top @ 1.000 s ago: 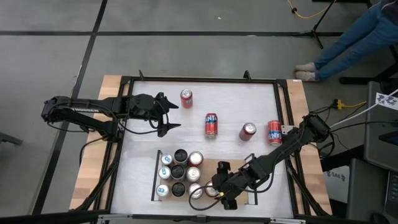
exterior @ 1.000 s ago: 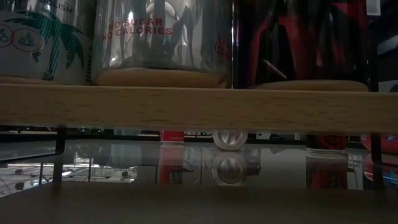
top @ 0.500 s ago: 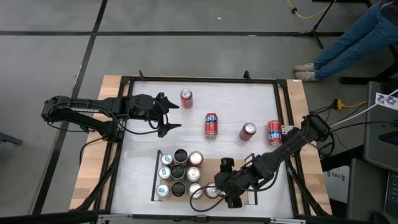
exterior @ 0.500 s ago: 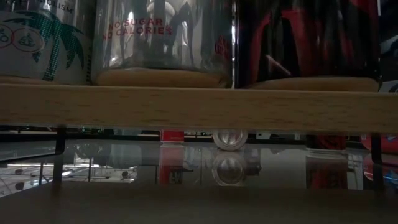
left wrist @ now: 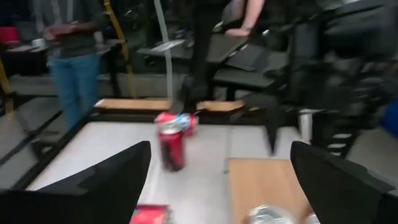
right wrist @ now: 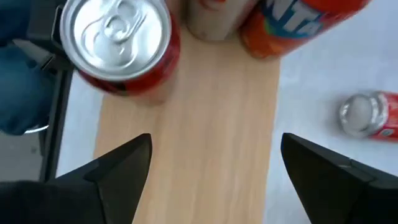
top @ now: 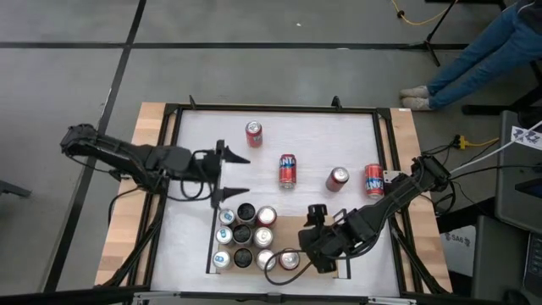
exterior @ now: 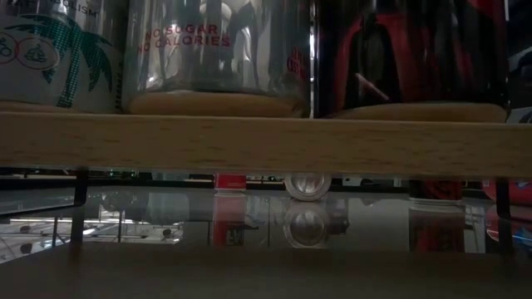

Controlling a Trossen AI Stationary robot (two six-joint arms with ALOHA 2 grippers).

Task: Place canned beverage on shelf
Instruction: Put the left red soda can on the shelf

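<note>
10 cans [top: 243,235] on shelf [top: 318,227], 4 cans [top: 288,170] on table.

The left hand [top: 230,175], fingers spread wide, now sits nearer the flat light-wood shelf [top: 288,225], just beside the upright aluminium cans [top: 243,235] at its corner. The right hand [top: 310,254] has drawn back from the red can [top: 288,259] it set at the shelf's front edge, leaving it standing free ahead of its open fingers.

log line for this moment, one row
left gripper: open, above table by shelf | right gripper: open, over shelf | red can: upright on shelf, released
</note>
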